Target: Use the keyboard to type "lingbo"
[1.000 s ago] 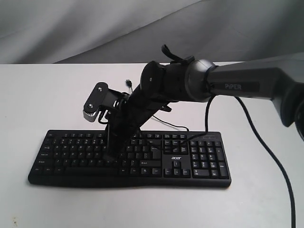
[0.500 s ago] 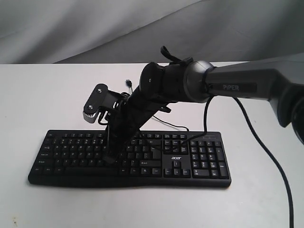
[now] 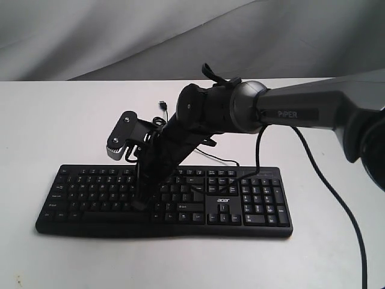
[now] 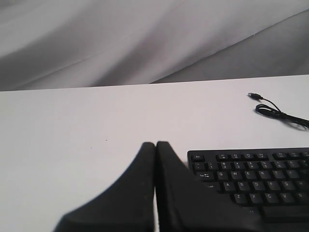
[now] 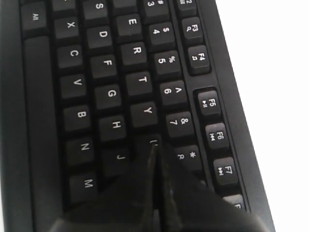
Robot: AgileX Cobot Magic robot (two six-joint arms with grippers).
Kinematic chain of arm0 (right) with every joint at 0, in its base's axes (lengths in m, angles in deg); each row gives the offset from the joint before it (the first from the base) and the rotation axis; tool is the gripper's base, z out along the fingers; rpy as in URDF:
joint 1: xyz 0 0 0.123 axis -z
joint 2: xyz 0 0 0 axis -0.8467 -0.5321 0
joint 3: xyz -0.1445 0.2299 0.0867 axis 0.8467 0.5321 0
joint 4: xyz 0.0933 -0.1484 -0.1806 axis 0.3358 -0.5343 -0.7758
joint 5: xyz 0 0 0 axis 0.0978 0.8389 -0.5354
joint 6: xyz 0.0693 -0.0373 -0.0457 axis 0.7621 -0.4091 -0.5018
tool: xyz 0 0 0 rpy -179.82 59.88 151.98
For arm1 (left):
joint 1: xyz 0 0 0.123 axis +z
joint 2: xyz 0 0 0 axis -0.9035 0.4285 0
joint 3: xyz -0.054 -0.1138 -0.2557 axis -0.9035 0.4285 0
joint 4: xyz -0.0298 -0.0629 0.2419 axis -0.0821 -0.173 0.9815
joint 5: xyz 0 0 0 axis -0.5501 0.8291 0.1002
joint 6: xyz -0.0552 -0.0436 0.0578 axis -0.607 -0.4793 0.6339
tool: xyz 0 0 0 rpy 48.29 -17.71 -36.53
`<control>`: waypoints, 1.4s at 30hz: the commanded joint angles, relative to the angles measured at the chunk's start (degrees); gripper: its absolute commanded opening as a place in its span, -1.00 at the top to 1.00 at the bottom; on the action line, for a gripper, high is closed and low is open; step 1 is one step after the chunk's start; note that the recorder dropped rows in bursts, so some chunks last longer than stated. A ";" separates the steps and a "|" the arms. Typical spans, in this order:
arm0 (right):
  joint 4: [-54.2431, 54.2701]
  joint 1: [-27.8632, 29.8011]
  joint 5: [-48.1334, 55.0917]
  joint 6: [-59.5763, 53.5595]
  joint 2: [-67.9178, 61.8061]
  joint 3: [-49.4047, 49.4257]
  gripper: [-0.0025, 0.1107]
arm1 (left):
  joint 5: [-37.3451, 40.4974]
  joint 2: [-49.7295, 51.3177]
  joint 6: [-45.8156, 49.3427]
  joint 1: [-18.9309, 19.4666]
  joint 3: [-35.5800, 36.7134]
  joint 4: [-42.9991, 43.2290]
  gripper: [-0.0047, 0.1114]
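The black keyboard (image 3: 252, 208) with its white acer logo lies across the white table (image 3: 60, 120). My right arm reaches over from the right, and my right gripper (image 3: 139, 203) points down at the letter keys left of the middle. In the right wrist view the right gripper (image 5: 154, 145) is shut, its tip over the key between Y and the 8 key, beside J (image 5: 119, 157). Whether it touches the key I cannot tell. My left gripper (image 4: 155, 144) is shut on nothing, off the keyboard's (image 4: 256, 179) Esc corner above bare table.
The keyboard's thin black USB cable (image 4: 273, 110) lies loose on the table behind it, its plug (image 3: 163, 105) near the back. A black arm cable (image 3: 337, 192) hangs over the table at the right. A grey cloth backdrop (image 3: 120, 36) stands behind the table.
The right arm's wrist and its camera mount have sunk slightly towards the keyboard. The fingertip stays over the same patch of keys.
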 commanded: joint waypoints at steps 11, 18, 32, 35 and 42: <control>-0.26 -0.07 0.22 -0.27 1.20 -0.20 0.96 | -0.41 -0.21 -0.12 0.06 0.28 -0.21 0.91; 1.14 -1.73 1.70 0.36 2.59 -0.20 0.96 | -0.41 -0.21 -0.12 0.06 0.28 -0.21 0.91; 0.28 -4.06 2.46 0.08 1.44 -0.20 0.96 | -0.41 -0.21 -0.12 0.06 0.28 -0.21 0.91; 0.28 -4.06 2.46 0.08 1.44 -0.20 0.96 | -0.41 -0.21 -0.12 0.06 0.28 -0.21 0.91; -0.14 -4.06 2.64 0.08 -0.17 -0.20 0.96 | -0.41 -0.21 -0.12 0.06 0.28 -0.21 0.91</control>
